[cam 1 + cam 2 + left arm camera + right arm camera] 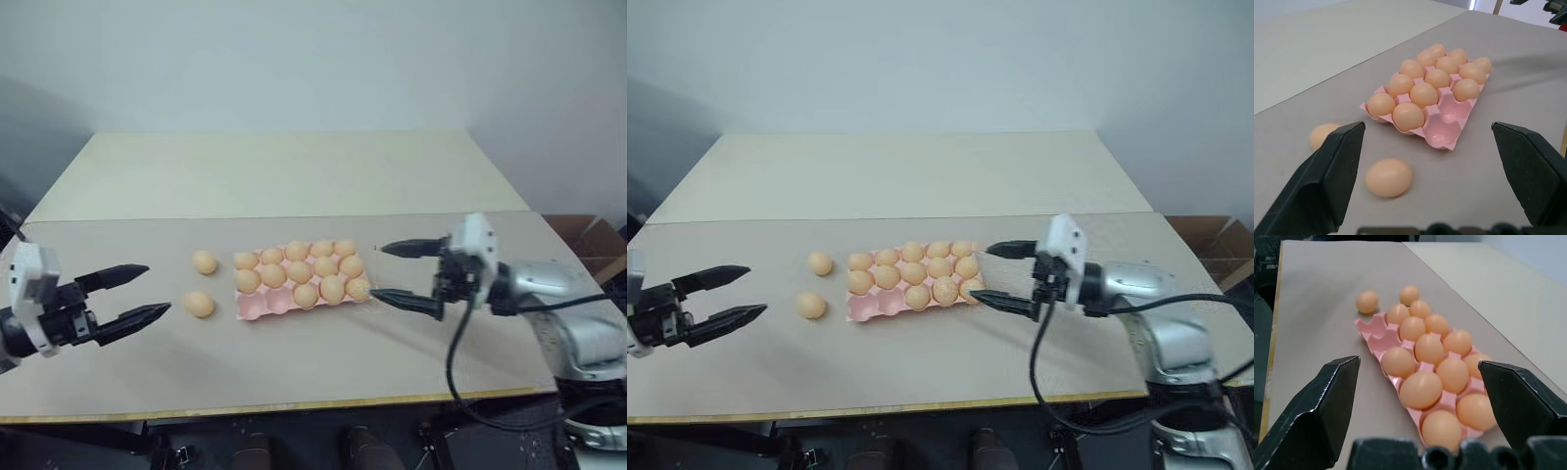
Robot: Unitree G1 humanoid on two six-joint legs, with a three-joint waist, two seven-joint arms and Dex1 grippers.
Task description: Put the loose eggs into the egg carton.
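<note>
Right gripper (394, 272), jaws spread wide and empty, pointing across the table (294, 362) toward the right end of the egg carton (257, 305); its lower finger lies just beside the carton's nearest corner egg. Left gripper (147, 291), likewise spread apart and holding nothing, hovering near the table's left edge and aimed toward the two loose eggs. Egg carton: pink, lidless, lying flat near the table's middle; thirteen eggs sit in its cups, and two cups in the near row at the left end stand bare. Loose eggs: far egg (204, 261) and near egg (199, 304), both resting on the tabletop just left of the carton, apart from each other and from the left gripper's fingertips.
</note>
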